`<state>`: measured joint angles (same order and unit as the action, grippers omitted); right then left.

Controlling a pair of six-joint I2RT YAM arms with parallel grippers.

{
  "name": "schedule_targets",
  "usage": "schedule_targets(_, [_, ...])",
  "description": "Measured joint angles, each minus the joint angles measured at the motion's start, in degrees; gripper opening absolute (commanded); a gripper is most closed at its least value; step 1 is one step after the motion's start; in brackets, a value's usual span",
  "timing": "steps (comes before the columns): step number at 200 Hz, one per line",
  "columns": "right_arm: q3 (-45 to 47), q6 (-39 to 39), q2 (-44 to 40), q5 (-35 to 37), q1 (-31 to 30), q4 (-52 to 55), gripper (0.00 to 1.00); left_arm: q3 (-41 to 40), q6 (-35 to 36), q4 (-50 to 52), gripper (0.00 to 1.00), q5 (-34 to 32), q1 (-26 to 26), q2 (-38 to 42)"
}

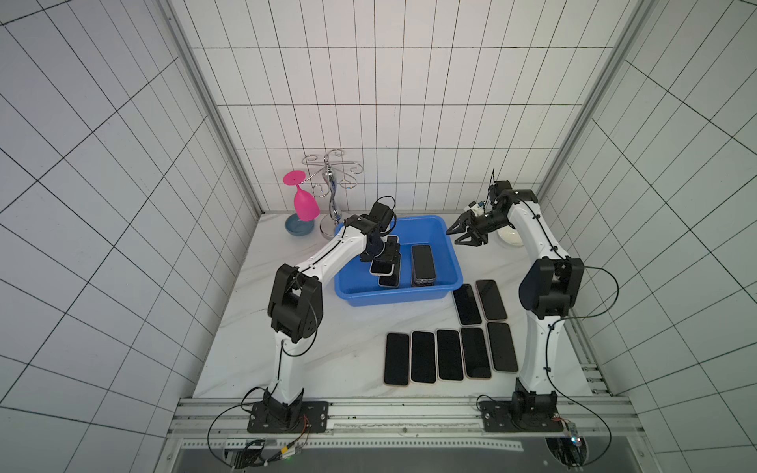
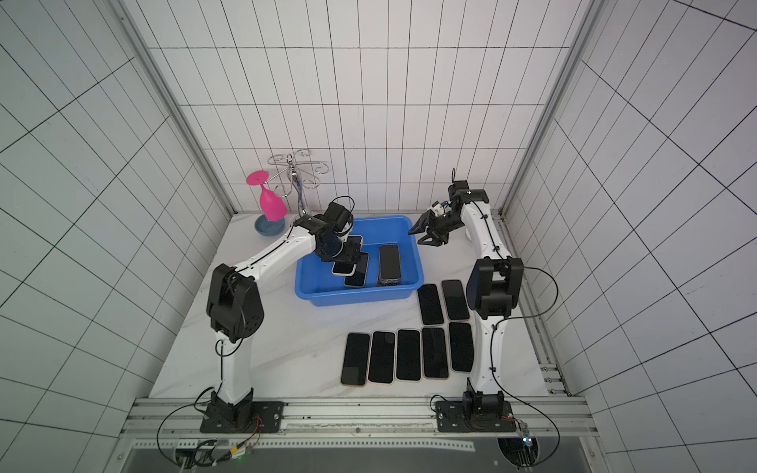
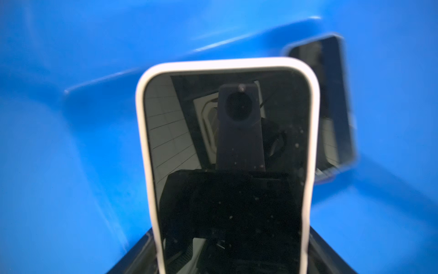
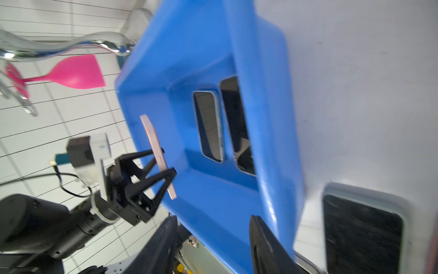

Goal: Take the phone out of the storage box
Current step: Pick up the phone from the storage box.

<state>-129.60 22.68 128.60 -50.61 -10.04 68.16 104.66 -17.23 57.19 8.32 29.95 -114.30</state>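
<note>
Gripped a white-edged phone (image 3: 225, 154) in the left claw (image 4: 167, 161), jaws spread wide across its long sides. Held it tilted, screen up, raised off the floor of the blue box (image 1: 356, 297) and over the box's left part. Left a dark phone (image 1: 389, 281) directly beneath it, partly covered. Saw another phone (image 1: 423, 262) lying flat nearer the box's right wall, with a strip of bare blue floor between the two.

Hung the right claw (image 1: 452, 238) near the box's far right corner, outside the rim, jaws parted about halfway and gripping nothing. Noted a white bowl (image 1: 510, 237) behind that arm, mostly hidden by it.

Found the far left corner crowded: a chrome rack (image 1: 332, 188) just beside the box, a pink glass (image 1: 305, 204) hung upside down from it, and a grey-blue dish (image 1: 298, 227) under the glass.

Counted a row of five phones (image 1: 449, 354) laid side by side on the table (image 1: 327, 348) in front of the box. Counted a pair of phones (image 1: 480, 303) between that row and the box's near right corner. Found bare tabletop in front of the box, between the left arm and the row.
</note>
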Motion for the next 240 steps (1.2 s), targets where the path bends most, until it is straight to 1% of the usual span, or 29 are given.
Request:
schedule_targets(25, [-6.23,3.67,4.52,-4.83,-3.91,-2.73,0.53,-2.47,0.33,-0.11,0.45,4.24,0.35,4.79])
schedule_targets(52, [-6.86,5.68,6.03,-8.15,-8.35,-4.22,0.54,-3.34,0.35,-0.52,0.44,6.19,0.70,5.57])
schedule_targets(73, [-6.10,6.23,5.77,-10.12,-11.13,-5.53,0.54,-3.91,0.33,-0.42,0.44,6.71,0.70,5.49])
schedule_targets(94, [-2.86,5.95,4.81,-11.39,-12.98,-6.10,0.54,-3.91,0.33,-0.55,0.43,6.86,0.68,5.49])
schedule_targets(117, [0.20,3.89,4.44,-11.63,-14.23,-4.57,0.53,-3.91,0.33,-0.68,0.43,6.97,0.70,5.46])
schedule_targets(141, [0.98,1.70,4.44,-11.65,-15.47,-2.32,0.52,-3.91,0.33,-0.81,0.42,7.30,0.74,5.46])
schedule_targets(155, [0.98,0.79,4.24,-12.07,-15.96,-1.88,0.45,-3.91,0.35,-0.83,0.41,7.65,0.83,5.46])
schedule_targets(178, [0.98,-0.04,4.02,-13.03,-17.11,-1.51,0.27,-3.91,0.35,-0.83,0.42,8.22,1.22,5.44])
schedule_targets(192, [1.66,-0.72,3.80,-12.35,-17.88,-1.22,0.13,-3.91,0.35,-0.48,0.42,8.28,1.33,5.44])
schedule_targets(206, [2.34,-1.60,3.80,-12.17,-18.08,-1.11,0.04,-3.93,0.33,0.07,0.42,8.79,1.09,5.46])
schedule_targets(212, [2.54,-2.05,3.80,-12.09,-18.14,-1.01,0.00,-4.00,0.33,0.20,0.46,9.11,1.03,5.40])
schedule_targets(216, [2.64,-2.27,3.72,-11.98,-18.18,-0.94,0.00,-4.00,0.33,0.31,0.51,9.22,1.03,5.40])
schedule_targets(222, [2.73,-2.64,3.54,-11.76,-18.23,-0.74,0.00,-4.00,0.28,0.48,0.66,9.38,1.03,5.40])
schedule_targets(226, [2.86,-2.78,3.39,-11.43,-18.27,-0.61,0.00,-4.00,0.31,0.52,0.74,9.49,1.03,5.40])
schedule_targets(234, [3.17,-2.82,2.73,-10.40,-18.29,-0.44,0.00,-3.98,0.26,0.52,0.86,9.92,1.05,5.38])
schedule_targets(240, [3.45,-2.84,2.08,-9.57,-18.29,-0.37,0.00,-3.91,0.24,0.46,0.93,10.34,1.07,5.38])
